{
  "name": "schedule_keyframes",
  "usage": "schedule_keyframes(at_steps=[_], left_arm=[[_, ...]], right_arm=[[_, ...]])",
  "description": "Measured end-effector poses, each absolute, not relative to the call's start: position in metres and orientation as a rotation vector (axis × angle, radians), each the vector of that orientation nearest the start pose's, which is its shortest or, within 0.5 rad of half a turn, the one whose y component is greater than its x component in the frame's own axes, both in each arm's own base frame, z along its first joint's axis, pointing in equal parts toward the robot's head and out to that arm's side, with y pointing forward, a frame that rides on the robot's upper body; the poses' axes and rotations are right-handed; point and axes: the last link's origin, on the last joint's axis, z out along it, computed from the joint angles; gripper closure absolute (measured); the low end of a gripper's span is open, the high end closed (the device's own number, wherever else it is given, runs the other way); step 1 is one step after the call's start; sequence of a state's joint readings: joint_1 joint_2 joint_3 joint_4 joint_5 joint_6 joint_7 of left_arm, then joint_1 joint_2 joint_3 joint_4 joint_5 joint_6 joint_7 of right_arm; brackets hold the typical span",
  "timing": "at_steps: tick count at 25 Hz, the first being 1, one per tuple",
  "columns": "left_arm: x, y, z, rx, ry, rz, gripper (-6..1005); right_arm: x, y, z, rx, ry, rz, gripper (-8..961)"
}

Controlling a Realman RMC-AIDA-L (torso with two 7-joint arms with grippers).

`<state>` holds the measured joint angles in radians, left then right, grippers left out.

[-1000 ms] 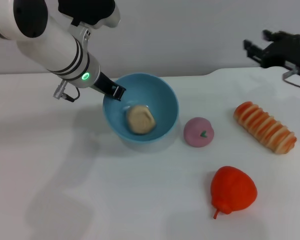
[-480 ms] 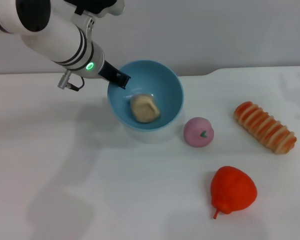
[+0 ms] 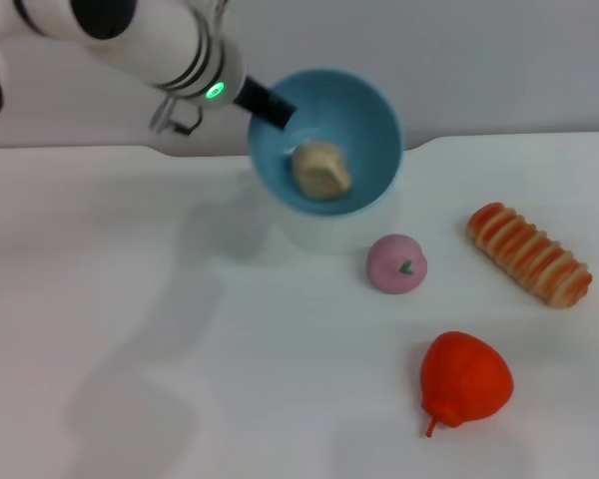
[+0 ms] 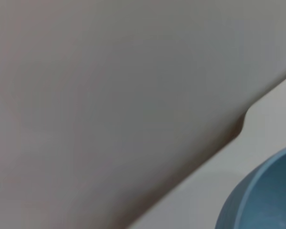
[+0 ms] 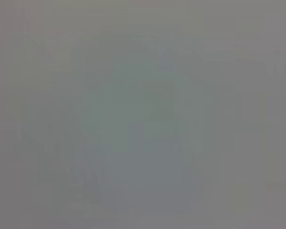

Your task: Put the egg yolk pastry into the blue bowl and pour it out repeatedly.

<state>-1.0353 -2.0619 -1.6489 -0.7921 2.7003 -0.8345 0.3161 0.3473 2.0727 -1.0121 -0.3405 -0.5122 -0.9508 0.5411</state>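
The blue bowl (image 3: 364,120) hangs in the air above the back of the table, tilted with its mouth toward me. Inside it, against the lower wall, lies the pale beige egg yolk pastry (image 3: 320,170). My left gripper (image 3: 271,108) is shut on the bowl's left rim, one black finger reaching inside. A curved piece of the blue bowl (image 4: 262,195) shows in the left wrist view. The right gripper is out of every view; the right wrist view is plain grey.
On the white table (image 3: 130,329) sit a pink ball with a green mark (image 3: 396,264), a striped orange-and-cream bread roll (image 3: 528,253) at the right, and a red pepper-like fruit (image 3: 465,381) at the front right. A pale wall rises behind the table.
The left arm has lifted the bowl off the table, up and to the right, tilting it more toward me. The pastry stays inside. The right gripper has left the head view.
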Motion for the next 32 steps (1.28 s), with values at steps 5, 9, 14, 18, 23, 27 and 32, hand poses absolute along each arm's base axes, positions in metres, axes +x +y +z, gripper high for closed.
schedule_keyframes(at_steps=[5,9,14,18,23,27,32], left_arm=[[-0.07,0.477,-0.044,-2.298,-0.518,0.163,1001],[-0.04,0.479,-0.045,-2.297,-0.388,0.108,1001],[-0.008,0.471,-0.048,-2.296,-0.2,0.027,1000],[0.012,0.464,-0.048,-2.268,-0.048,-0.012,1000],[0.029,0.457,-0.052,-2.256,0.066,-0.094,999],[0.039,0.444,-0.056,-2.235,0.191,-0.166,1000],[0.046,0.431,-0.056,-2.2,0.287,-0.294,1000]], right_arm=[[0.383,0.32,0.05,-1.463,0.701,0.676,462],[0.385,0.317,0.044,-1.467,0.721,0.679,463],[0.384,0.317,0.044,-1.469,0.723,0.679,465],[0.384,0.317,0.044,-1.469,0.723,0.679,466],[0.385,0.316,0.043,-1.468,0.726,0.678,468],[0.385,0.317,0.043,-1.469,0.726,0.677,469],[0.385,0.316,0.043,-1.469,0.727,0.677,471]])
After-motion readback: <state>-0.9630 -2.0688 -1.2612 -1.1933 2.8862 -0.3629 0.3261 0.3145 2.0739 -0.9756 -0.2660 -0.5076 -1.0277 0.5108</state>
